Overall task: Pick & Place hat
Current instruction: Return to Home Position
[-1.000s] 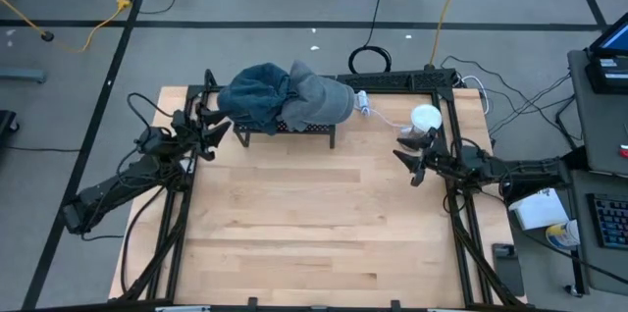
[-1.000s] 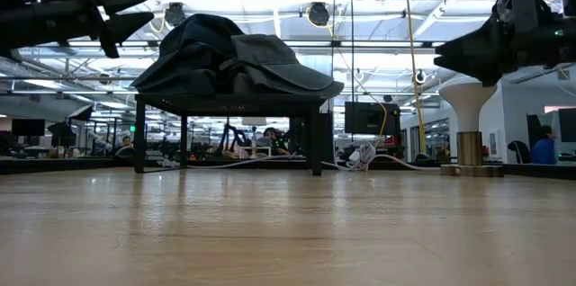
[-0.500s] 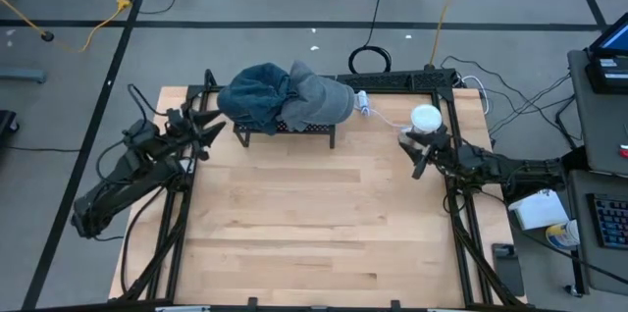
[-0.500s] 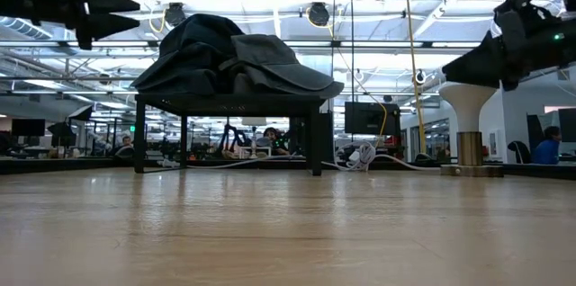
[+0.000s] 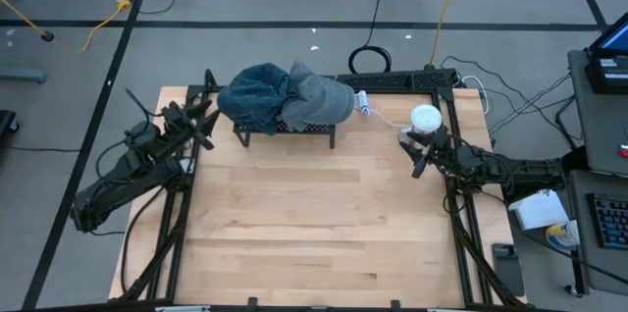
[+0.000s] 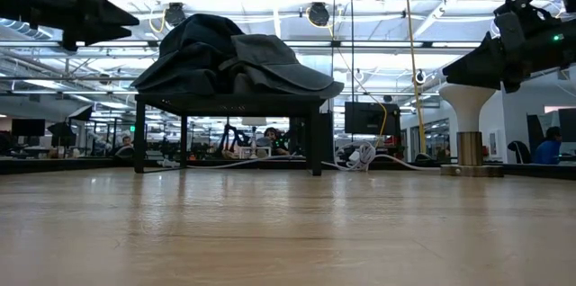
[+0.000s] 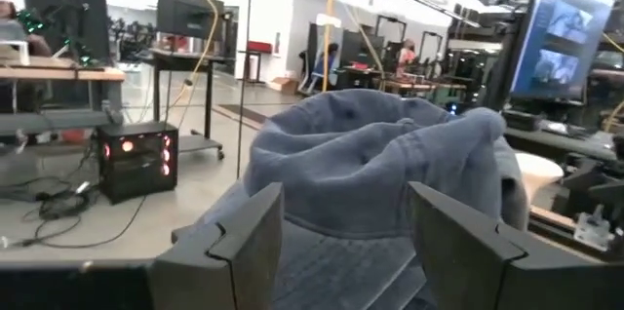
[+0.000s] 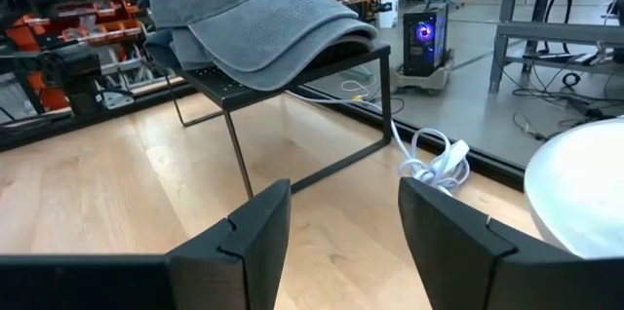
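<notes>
The big wooden table (image 5: 314, 224) holds a black shelf (image 5: 285, 131) that stands out in front of both grippers. On the shelf a heap of dark blue caps (image 5: 253, 96) lies on the side nearer the left gripper (image 5: 206, 122), touching the grey caps (image 5: 324, 102) on the side nearer the right gripper (image 5: 416, 152). Both grippers hang up off the table with fingers wide apart and nothing in them, the left one just beside the blue heap, and a small white stand (image 5: 426, 117) sits right next to the right one.
</notes>
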